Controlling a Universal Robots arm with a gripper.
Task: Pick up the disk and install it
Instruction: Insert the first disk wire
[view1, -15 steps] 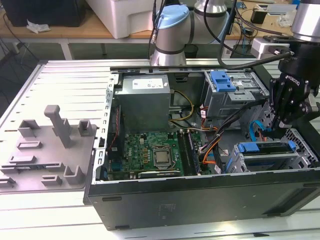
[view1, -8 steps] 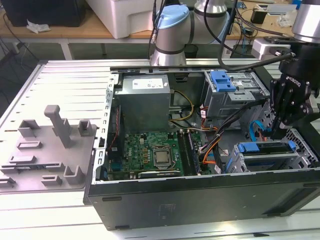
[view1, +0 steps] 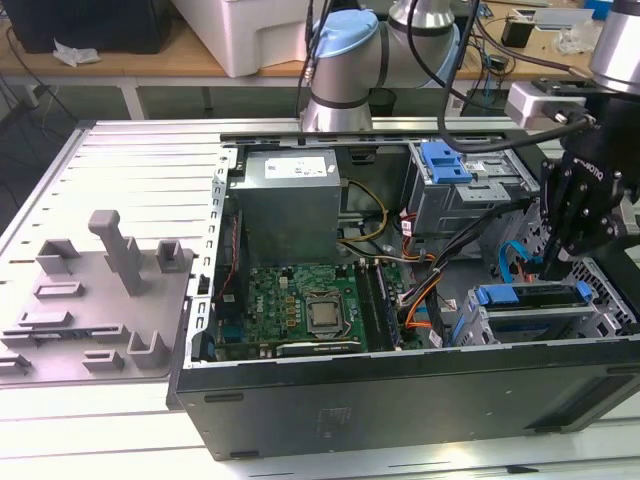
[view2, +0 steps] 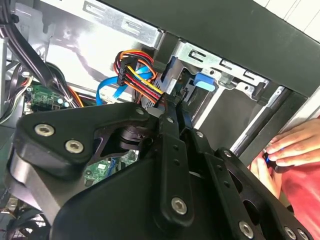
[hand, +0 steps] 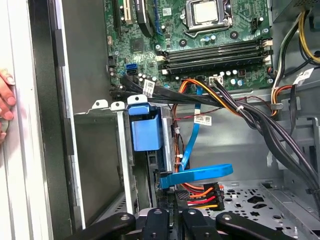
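Disk (view1: 530, 296) sits in drive cage (view1: 604, 318) at the exterior view's right, inside open computer case (view1: 400, 400); gripper (view1: 553, 268) hangs just above it; jaws are nearly closed

A ribbed grey metal worktable (view1: 130, 150) stands before a wooden bench (view1: 150, 62) that carries a white box (view1: 262, 35).

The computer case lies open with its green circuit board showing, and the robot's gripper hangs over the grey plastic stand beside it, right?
Not quite. The gripper is not over the grey plastic stand; the exterior view shows it at the other end of the case, above the blue-topped drive cage. The case does lie open, green circuit board showing.
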